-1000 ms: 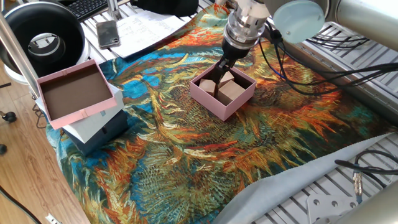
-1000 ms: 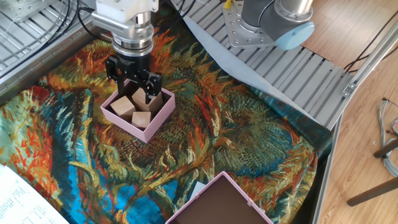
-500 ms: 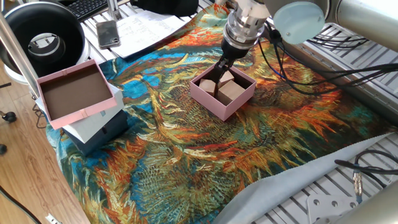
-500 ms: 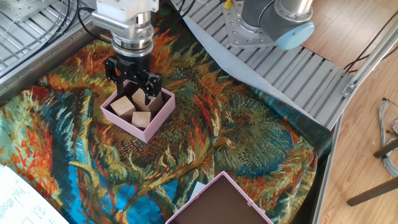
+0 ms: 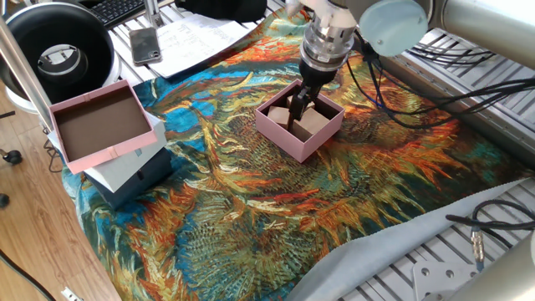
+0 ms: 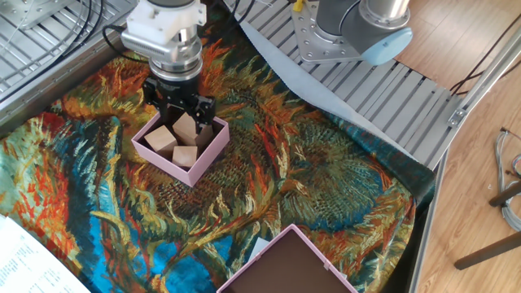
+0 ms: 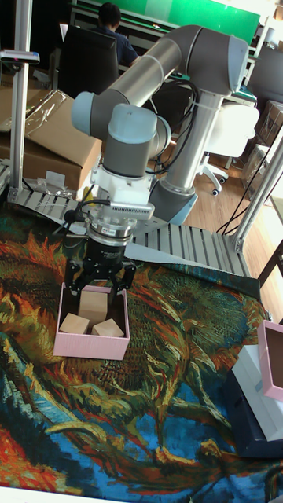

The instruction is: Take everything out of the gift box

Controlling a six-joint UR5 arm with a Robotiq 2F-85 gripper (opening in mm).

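Observation:
The pale-pink gift box (image 5: 276, 134) (image 6: 207, 159) (image 7: 90, 344) sits on the patterned cloth. Three tan wooden blocks lie inside it. Two rest toward the front (image 7: 75, 324) (image 7: 108, 328), shown in the other fixed view as a left block (image 6: 161, 138) and a front block (image 6: 186, 155). My gripper (image 5: 299, 107) (image 6: 186, 115) (image 7: 98, 289) reaches down into the box. It is open, with its fingers on either side of the rear block (image 6: 187, 128) (image 7: 94, 302). I cannot tell whether the pads touch it.
A larger pink-rimmed brown tray (image 5: 100, 125) (image 6: 285, 264) rests on a white and dark blue box (image 5: 134, 171) at the cloth's edge. A phone (image 5: 145, 44), papers (image 5: 196, 38) and a black round bin (image 5: 58, 50) lie behind. Cables (image 5: 493, 221) trail over the metal table.
The gripper has come down from just above the gift box into it, so its open fingers now straddle the rear block. The blocks and box have not moved.

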